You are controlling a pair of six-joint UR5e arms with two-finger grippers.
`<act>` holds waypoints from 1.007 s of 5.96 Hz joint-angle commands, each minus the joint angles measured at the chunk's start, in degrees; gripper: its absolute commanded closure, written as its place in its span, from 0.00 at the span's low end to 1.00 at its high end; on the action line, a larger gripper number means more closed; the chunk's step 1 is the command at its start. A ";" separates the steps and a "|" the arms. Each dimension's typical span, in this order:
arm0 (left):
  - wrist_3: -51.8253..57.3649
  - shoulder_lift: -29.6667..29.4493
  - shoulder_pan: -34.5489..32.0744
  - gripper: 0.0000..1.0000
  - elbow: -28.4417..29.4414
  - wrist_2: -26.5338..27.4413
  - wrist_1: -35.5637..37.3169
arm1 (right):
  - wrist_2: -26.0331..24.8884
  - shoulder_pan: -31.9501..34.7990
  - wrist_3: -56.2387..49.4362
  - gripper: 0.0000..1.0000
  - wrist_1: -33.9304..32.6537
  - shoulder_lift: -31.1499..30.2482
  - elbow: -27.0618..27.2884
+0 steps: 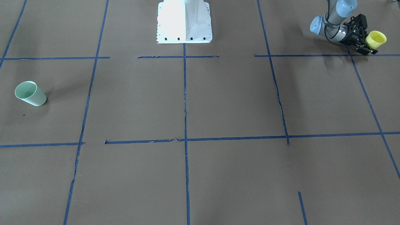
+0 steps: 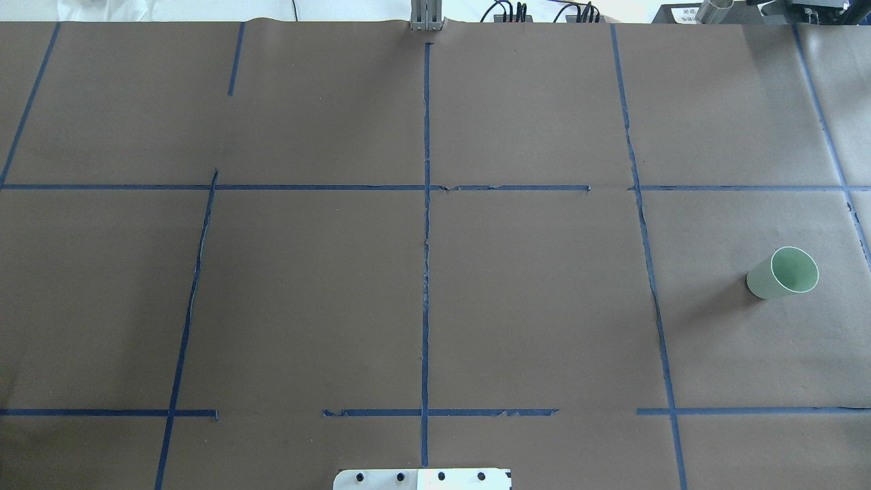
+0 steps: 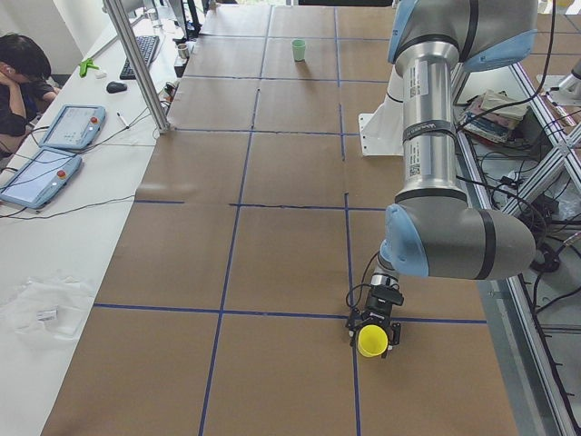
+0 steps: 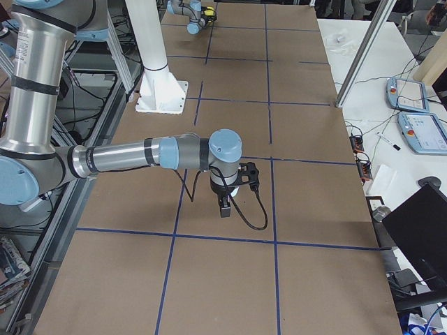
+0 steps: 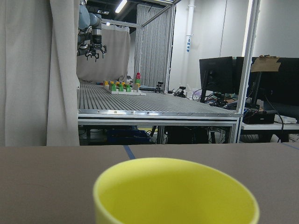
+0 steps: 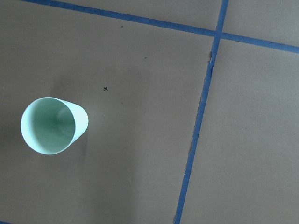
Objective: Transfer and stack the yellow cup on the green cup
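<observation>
Starting to grip yellow cup [image 1: 376, 39] | left jaws closing on it

Brown paper is covering the desk [image 2: 306, 292], and blue tape [image 2: 426, 272] is dividing it into a grid of large cells, with the strips torn and gapped in places. A pale green cup [image 2: 782, 273] is standing upright in the middle row, in the cell at the view's right. Its mouth is opening upward. It is touching no tape and sitting nearer that cell's right strip than its left. It is casting a faint shadow [image 2: 708, 309] toward the view's left. A white plate [image 2: 422, 479] with dark holes is showing at the bottom edge, centred. Cables [image 2: 544, 12] and a metal post [image 2: 426, 17] are lining the far edge.
</observation>
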 commanded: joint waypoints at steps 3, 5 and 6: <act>4.54 7.64 -0.03 0.46 0.40 0.40 -4.59 | 0.00 0.08 0.18 0.00 -0.09 0.00 -0.18; 8.40 10.91 -0.73 0.46 1.37 6.24 -8.12 | 0.09 -0.01 0.26 0.00 -0.09 0.00 -0.53; 12.51 10.92 -4.57 0.46 3.11 8.99 -11.00 | 0.17 -0.01 0.27 0.00 -0.09 -0.08 -0.61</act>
